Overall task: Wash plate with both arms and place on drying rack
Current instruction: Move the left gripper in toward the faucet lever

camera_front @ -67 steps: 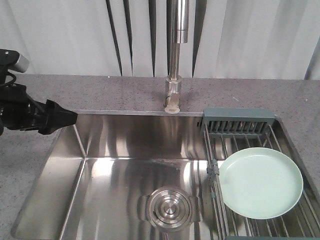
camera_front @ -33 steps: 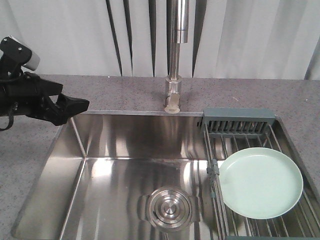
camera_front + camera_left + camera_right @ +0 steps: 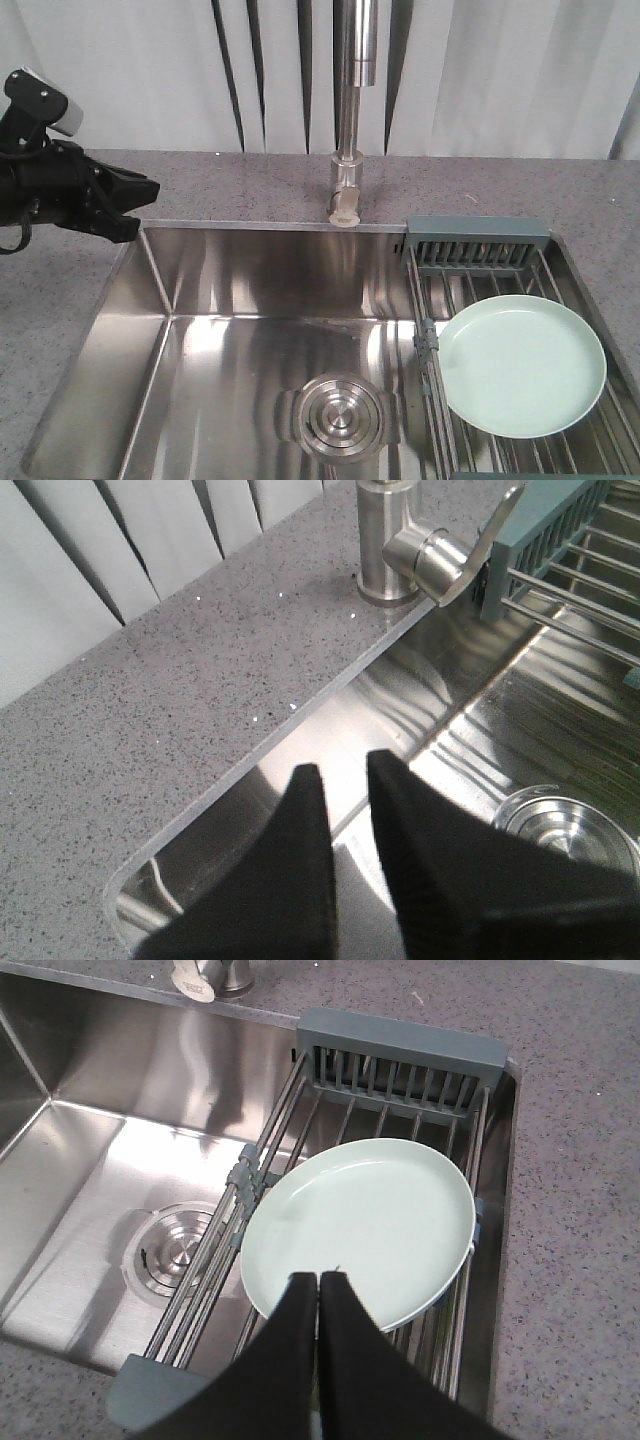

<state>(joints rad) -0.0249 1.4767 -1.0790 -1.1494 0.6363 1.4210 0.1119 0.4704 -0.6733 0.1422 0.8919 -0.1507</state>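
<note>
On the rack at the sink's 3 o'clock side: the plate (image 3: 522, 365) lies flat on the wire bars of the drying rack (image 3: 455, 420), face up, with nothing gripping it.
Caddy: the grey-green caddy (image 3: 478, 243) sits at the rack's 12 o'clock end, near the plate but apart from it.
Left gripper (image 3: 138, 190): you see it over the counter at the basin's 10 o'clock corner. The left wrist view shows its two fingers with a narrow gap between them, holding nothing.
Right gripper (image 3: 319, 1282): in the right wrist view it hangs over the plate's 6 o'clock rim, fingers pressed nearly together and empty. You cannot tell whether it touches the rim.
Recent change: over the last second the left gripper has risen from the sink's left wall, swung toward the basin, then pulled back slightly toward 9 o'clock. The plate has not shifted.
Meaning for the task: judge this as either the arms retreating after placement or the approach before pickup. The pictures do not settle which.
Sink (image 3: 260, 330): you see no water running from the faucet (image 3: 352, 100).
Drain (image 3: 338, 415): uncovered, at the basin's 6 o'clock.
</note>
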